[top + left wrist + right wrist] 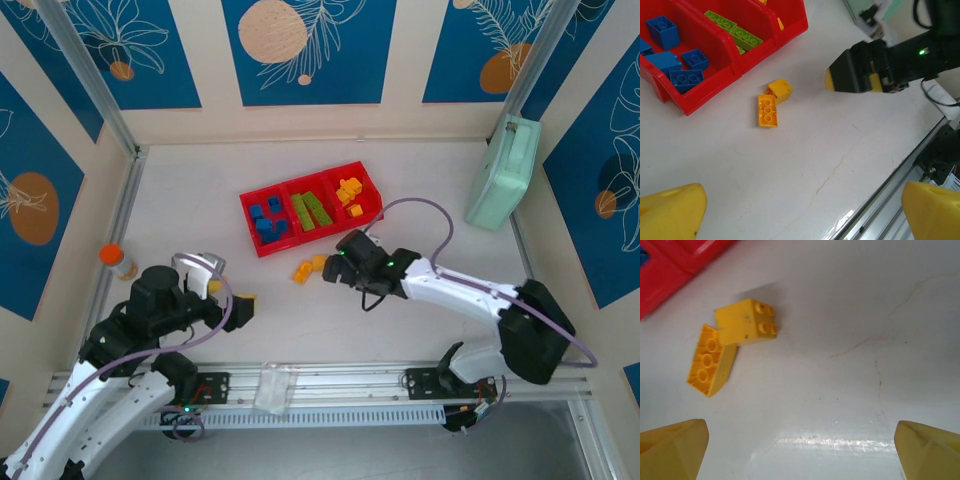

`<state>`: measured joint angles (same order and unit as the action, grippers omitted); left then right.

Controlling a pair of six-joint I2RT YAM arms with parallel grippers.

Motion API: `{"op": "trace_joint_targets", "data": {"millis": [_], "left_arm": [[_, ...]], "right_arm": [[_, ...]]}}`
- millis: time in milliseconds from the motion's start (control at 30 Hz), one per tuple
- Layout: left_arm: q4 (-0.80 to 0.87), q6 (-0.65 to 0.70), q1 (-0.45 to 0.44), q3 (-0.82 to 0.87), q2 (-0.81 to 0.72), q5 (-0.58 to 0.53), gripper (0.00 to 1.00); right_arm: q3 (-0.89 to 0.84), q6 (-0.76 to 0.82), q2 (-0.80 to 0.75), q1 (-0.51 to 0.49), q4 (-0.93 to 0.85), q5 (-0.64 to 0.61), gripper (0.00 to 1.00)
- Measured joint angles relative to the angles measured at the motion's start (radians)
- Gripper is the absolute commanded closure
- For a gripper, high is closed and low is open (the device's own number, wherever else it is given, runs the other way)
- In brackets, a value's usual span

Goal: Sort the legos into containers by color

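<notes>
The white table carries the red containers toward 12 o'clock from its centre. These are three joined bins, with blue legos in the left one, lime green legos in the middle and yellow-orange legos in the right. A mint-green case stands at 2 o'clock by the side wall. The left gripper hangs at 8 o'clock, jaws spread wide, holding nothing. The right gripper, also gaping and empty, hovers at the tray's 5 o'clock. At its 9 o'clock lie two loose yellow-orange bricks, touching each other on the table. An orange-capped bottle stands at 9 o'clock.
</notes>
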<state>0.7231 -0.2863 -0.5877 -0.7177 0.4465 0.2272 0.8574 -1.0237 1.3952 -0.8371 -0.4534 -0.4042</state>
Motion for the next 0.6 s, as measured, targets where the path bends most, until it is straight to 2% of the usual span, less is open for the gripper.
{"op": "trace_joint_targets", "data": {"millis": [233, 600], "left_arm": [[0.0, 0.0, 0.0, 0.0, 0.0, 0.001, 0.01], [0.0, 0.0, 0.0, 0.0, 0.0, 0.001, 0.0]], "right_arm": [[0.138, -0.044, 0.26, -0.031, 0.043, -0.024, 0.06], [0.307, -0.016, 0.43, -0.031, 0.051, -0.043, 0.24]]}}
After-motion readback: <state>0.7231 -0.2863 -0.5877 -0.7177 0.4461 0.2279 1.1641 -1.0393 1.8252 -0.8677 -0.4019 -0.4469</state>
